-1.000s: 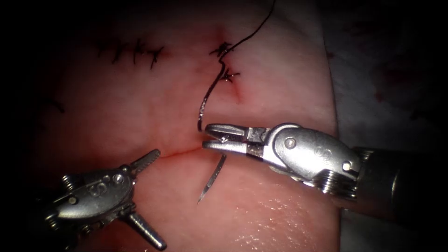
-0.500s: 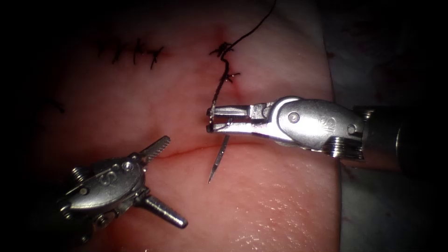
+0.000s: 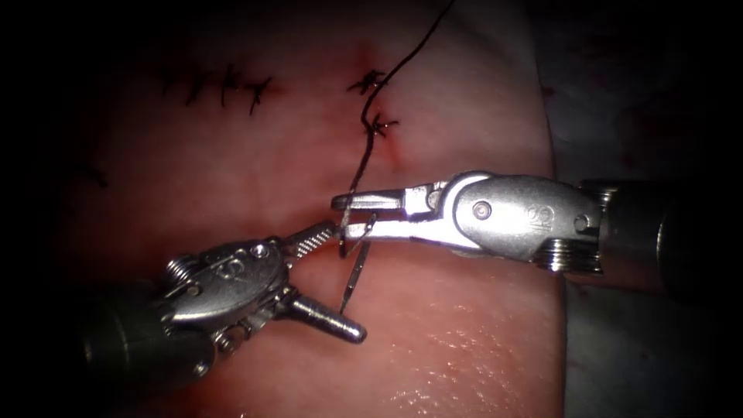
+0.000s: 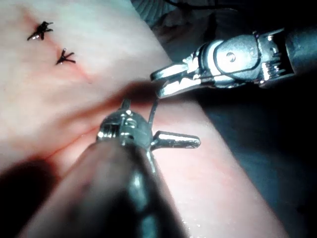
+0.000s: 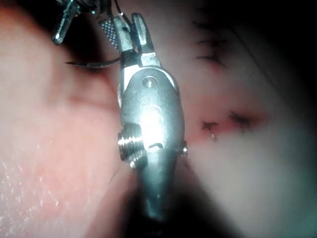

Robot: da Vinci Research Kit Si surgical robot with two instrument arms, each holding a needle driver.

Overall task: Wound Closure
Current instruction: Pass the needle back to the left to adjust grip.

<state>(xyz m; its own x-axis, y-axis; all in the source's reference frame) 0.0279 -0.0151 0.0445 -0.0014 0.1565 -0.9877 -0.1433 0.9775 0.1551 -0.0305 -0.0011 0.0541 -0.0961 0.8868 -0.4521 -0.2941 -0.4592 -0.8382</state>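
The needle (image 3: 354, 267) hangs free above the tissue (image 3: 464, 340), not in it. My right tool (image 3: 340, 213) grips it near the thread end, jaws closed on the upper part of its curve, so the body and point slope down and to the left, clear of the surface. In the right wrist view the needle (image 5: 94, 63) juts sideways from the right tool (image 5: 126, 29), which fits a grip close to the swaged end.

Thread (image 3: 371, 131) runs from the needle's held end up and away past two dark knots (image 3: 374, 101) at the far part of the cut (image 3: 302, 251), then off the far edge. It bends near the knots, so I judge some slack between grip and the last stitch.

My left tool (image 3: 333, 275) sits just left of the needle, jaws spread wide: one serrated jaw points at the right tool's tips, the other lies low near the needle's point. The needle shaft stands between them, untouched as far as I can tell. The left tool holds nothing. In the left wrist view the left tool (image 4: 148, 126) has the needle (image 4: 153, 111) rising between its jaws toward the right tool (image 4: 158, 82).

A row of older stitches (image 3: 220, 85) lies far left.
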